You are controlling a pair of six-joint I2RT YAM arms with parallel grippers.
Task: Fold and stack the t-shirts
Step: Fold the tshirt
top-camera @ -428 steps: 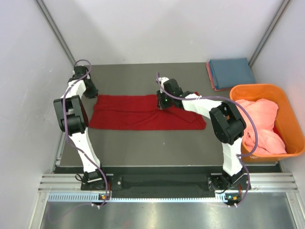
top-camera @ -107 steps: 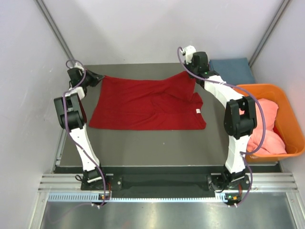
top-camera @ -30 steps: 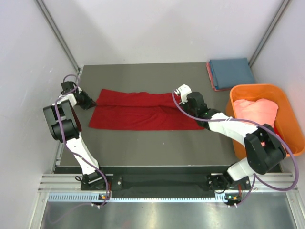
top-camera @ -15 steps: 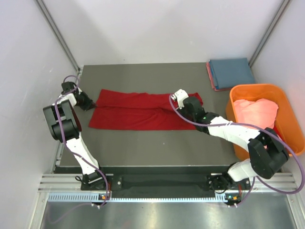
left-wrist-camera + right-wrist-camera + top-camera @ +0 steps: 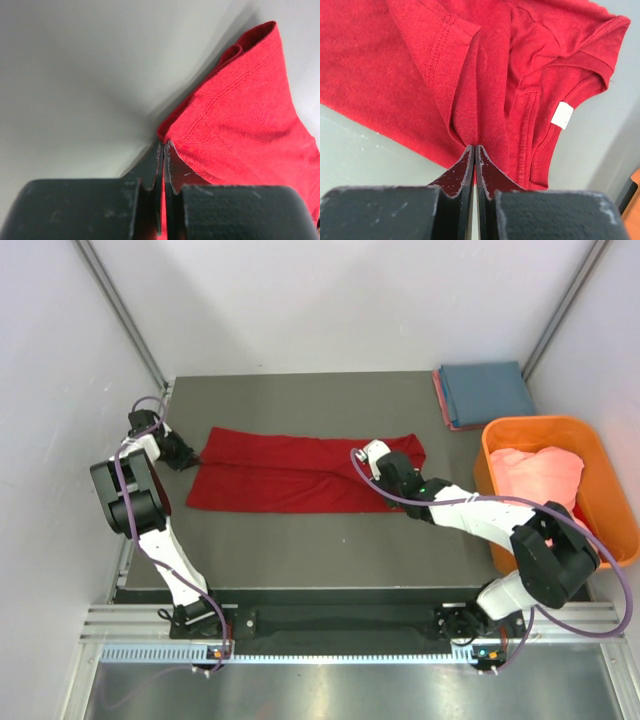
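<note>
The deep red t-shirt (image 5: 290, 478) lies on the dark surface (image 5: 300, 550) as a long, low band, folded lengthwise and drawn out between the two sets of jaws. The left jaws are clenched on its left end. In the left wrist view the two dark fingers are pressed flat together, with the shirt's hemmed corner (image 5: 240, 125) rising from their tips and a sliver of red showing between them. The right jaws are clenched on the shirt's other end, and in the right wrist view the cloth (image 5: 470, 60) puckers into creases that run straight down to their tips. A stitched sleeve hem lies just ahead of those tips, and the small white neck label (image 5: 562, 115) sits ahead of them and to the right, beside the collar.

Well beyond the right jaws, off to their right, a folded blue t-shirt (image 5: 487, 390) lies on a salmon-pink one (image 5: 439, 400) that peeks out along its left edge. Nearer, also right of the right jaws, an orange tub (image 5: 600, 455) holds a crumpled salmon-pink shirt (image 5: 540, 475).
</note>
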